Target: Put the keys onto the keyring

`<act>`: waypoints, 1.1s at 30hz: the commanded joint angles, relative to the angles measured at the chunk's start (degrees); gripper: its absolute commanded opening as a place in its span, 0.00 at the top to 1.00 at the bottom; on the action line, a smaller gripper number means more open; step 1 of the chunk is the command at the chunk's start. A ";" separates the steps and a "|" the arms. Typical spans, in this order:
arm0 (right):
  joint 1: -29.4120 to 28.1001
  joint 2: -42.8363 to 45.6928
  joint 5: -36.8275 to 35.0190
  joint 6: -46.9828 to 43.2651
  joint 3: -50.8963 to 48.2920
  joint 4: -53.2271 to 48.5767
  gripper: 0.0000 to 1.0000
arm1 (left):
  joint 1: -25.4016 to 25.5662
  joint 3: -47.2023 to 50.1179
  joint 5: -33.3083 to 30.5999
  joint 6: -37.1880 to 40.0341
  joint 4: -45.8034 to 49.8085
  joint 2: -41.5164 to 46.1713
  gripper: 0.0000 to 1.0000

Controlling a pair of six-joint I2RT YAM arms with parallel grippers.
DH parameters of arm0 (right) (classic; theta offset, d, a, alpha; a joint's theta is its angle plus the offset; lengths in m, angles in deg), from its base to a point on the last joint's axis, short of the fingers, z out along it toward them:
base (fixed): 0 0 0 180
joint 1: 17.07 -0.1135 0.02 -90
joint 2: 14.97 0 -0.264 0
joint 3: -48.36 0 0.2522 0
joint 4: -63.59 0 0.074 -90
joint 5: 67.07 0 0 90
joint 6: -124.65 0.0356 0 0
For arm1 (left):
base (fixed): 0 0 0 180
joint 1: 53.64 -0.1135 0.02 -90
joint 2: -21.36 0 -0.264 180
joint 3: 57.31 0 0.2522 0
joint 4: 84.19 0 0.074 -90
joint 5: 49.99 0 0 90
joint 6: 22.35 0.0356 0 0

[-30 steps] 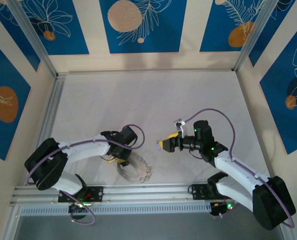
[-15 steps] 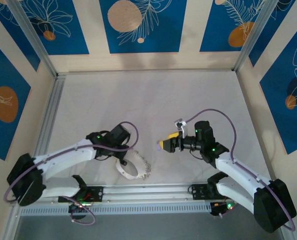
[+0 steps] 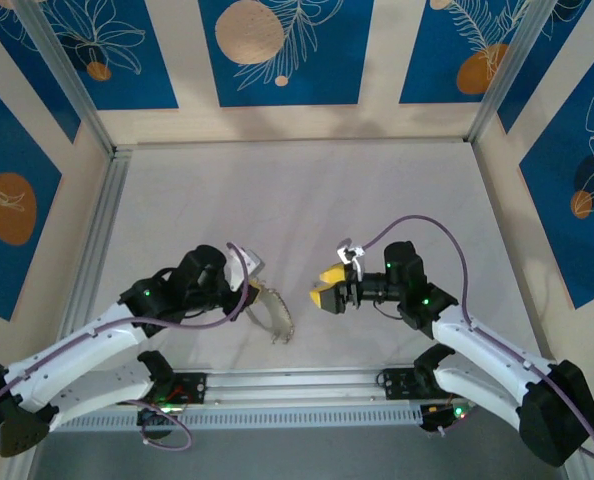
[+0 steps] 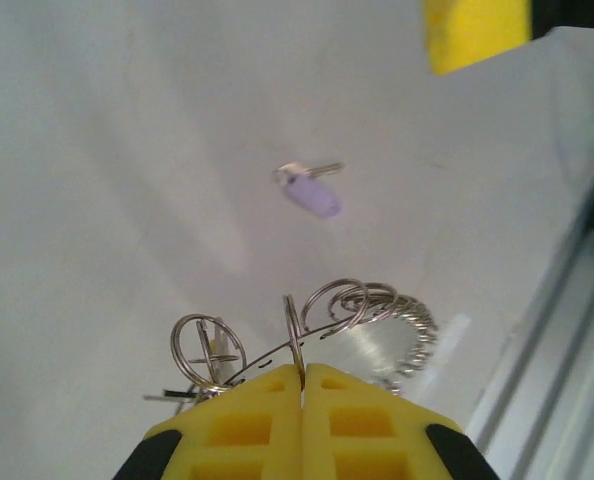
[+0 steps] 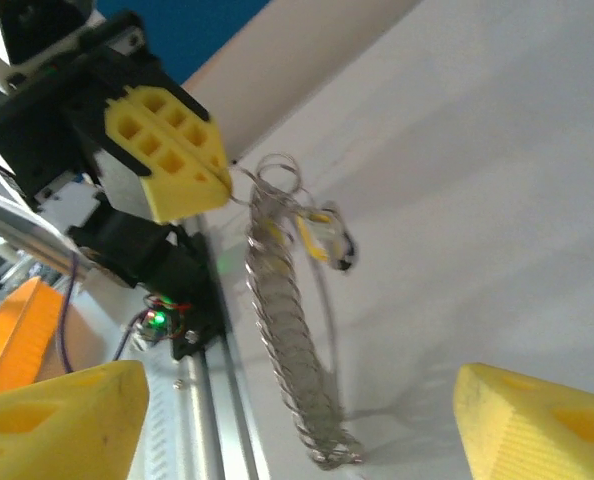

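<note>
1. Both pads of the left gripper (image 4: pixel 302 385) are pressed tight together on one thin wire ring of the keyring (image 4: pixel 382 315). The beaded loop dangles from that pinch. Its lower end hangs near the table (image 3: pixel 297 200), though I cannot tell whether it touches.
2. Close against the keyring, just below the pinch, sits the brassy-yellow key (image 5: pixel 322 228) with its dark bit. It looks already hung on.
3. Beyond the keyring, well apart from it, the lilac key (image 4: pixel 312 192) lies flat on the table with its metal end free.
4. Facing the keyring from the opposite side is the right gripper (image 3: pixel 325 285), near it but not touching. Its jaws stand wide apart with nothing between them.
5. The step in hand is probably taking hold of the keyring with the right gripper too. Done well, the left pinch stays firm so the keyring does not swing. The right gripper should move across to the left gripper and close on the keyring up in the air, because the piece is thin and easily swings. Grip the keyring beside the left pinch.
</note>
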 commanded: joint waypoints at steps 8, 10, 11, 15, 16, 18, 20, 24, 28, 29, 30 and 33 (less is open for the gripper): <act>-5.14 -5.03 1.99 -9.29 11.19 -1.54 0.43 | 0.41 -2.73 14.27 10.23 -4.73 1.68 1.00; -5.90 -7.20 1.47 -10.41 12.43 -1.52 0.48 | 0.27 -2.82 15.25 10.99 -4.81 1.77 1.00; -6.13 -8.28 1.52 -10.52 12.76 -0.97 0.49 | 0.22 -2.92 15.74 11.42 -4.86 1.69 1.00; -7.45 -12.05 4.84 -11.01 13.67 0.97 0.56 | -0.12 -3.34 17.29 12.07 -5.41 1.03 1.00; -8.14 -12.78 5.57 -11.52 13.91 1.06 0.57 | -0.17 -3.34 17.32 12.00 -5.68 1.06 1.00; -9.44 -13.90 6.19 -13.01 14.40 0.25 0.58 | -0.24 -3.49 17.79 12.10 -5.66 0.98 1.00; -10.54 -15.16 6.10 -14.46 14.90 -0.84 0.59 | -0.31 -3.65 18.21 12.23 -5.65 1.00 1.00; -11.45 -16.21 7.57 -15.04 14.85 -0.50 0.61 | -0.30 -3.87 18.59 12.23 -5.58 0.97 1.00; -11.85 -15.61 7.83 -15.71 14.46 -0.08 0.64 | -0.36 -3.78 19.01 12.02 -5.97 0.63 1.00; -11.85 -15.53 7.83 -15.96 14.29 -0.08 0.66 | -0.37 -3.91 19.23 11.94 -6.09 0.65 1.00; -11.92 -15.58 7.88 -15.94 14.36 0.06 0.67 | -0.40 -3.87 19.46 11.89 -6.30 0.54 1.00; -12.39 -15.70 8.14 -16.09 14.26 0.74 0.73 | -0.38 -4.12 19.78 11.78 -6.49 0.22 1.00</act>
